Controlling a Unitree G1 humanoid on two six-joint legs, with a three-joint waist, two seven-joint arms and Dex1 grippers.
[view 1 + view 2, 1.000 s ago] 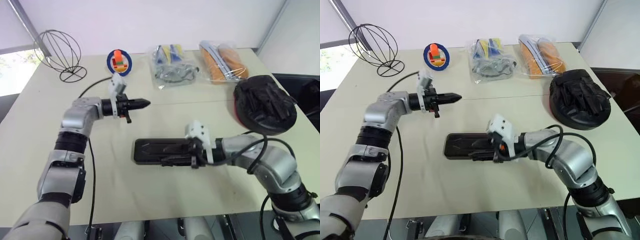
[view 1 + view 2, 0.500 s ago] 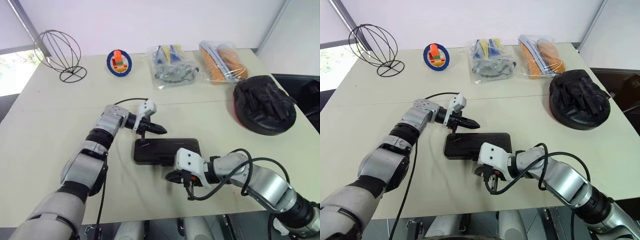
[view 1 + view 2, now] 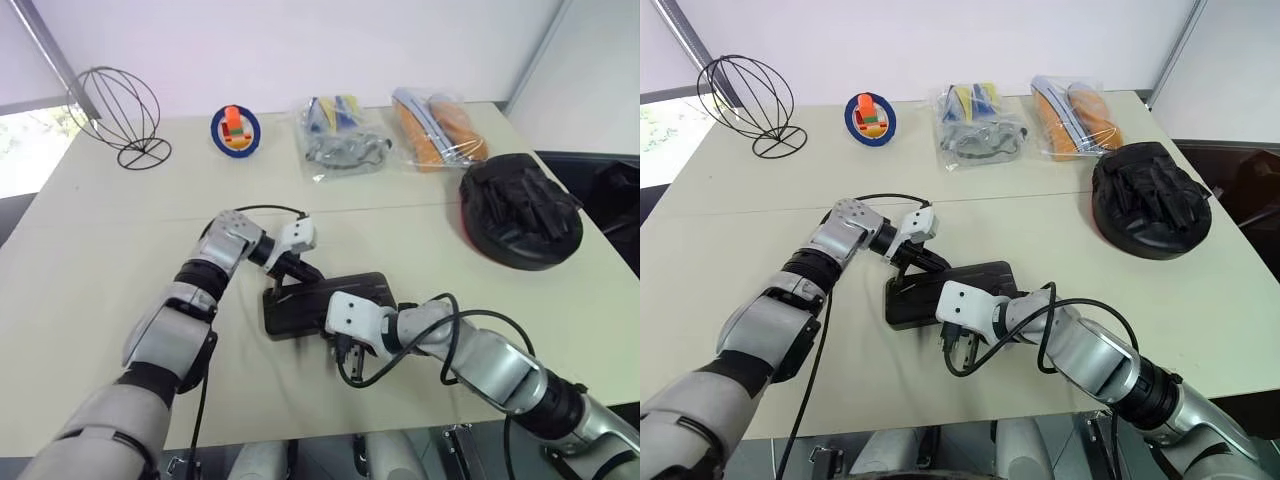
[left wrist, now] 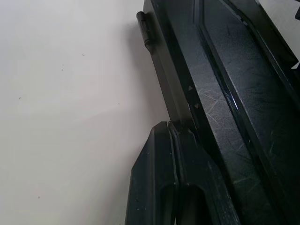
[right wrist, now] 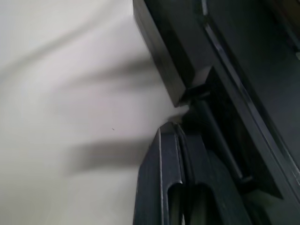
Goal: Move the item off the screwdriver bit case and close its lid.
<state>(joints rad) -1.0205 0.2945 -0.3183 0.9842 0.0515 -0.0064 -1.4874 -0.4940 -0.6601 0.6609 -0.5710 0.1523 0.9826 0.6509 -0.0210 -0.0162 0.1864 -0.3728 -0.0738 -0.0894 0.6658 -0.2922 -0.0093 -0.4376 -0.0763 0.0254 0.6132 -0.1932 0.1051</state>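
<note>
Screwdriver bit case (image 3: 325,303): flat, dark, scuffed plastic rectangle, mid-desk (image 3: 90,260), lid (image 3: 345,292) lying down flat; contents hidden beneath it. Boxing mitt (image 3: 520,208): round, black, padded, ridged back, red trim; sits well apart at the desk's right edge. Left tool (image 3: 306,274), fingers together, tip at the case's far edge. Right tool (image 3: 341,352), fingers pressed together, at its near edge. 2 clear crinkled bags (image 3: 342,133) at back; contents unclear.
</note>
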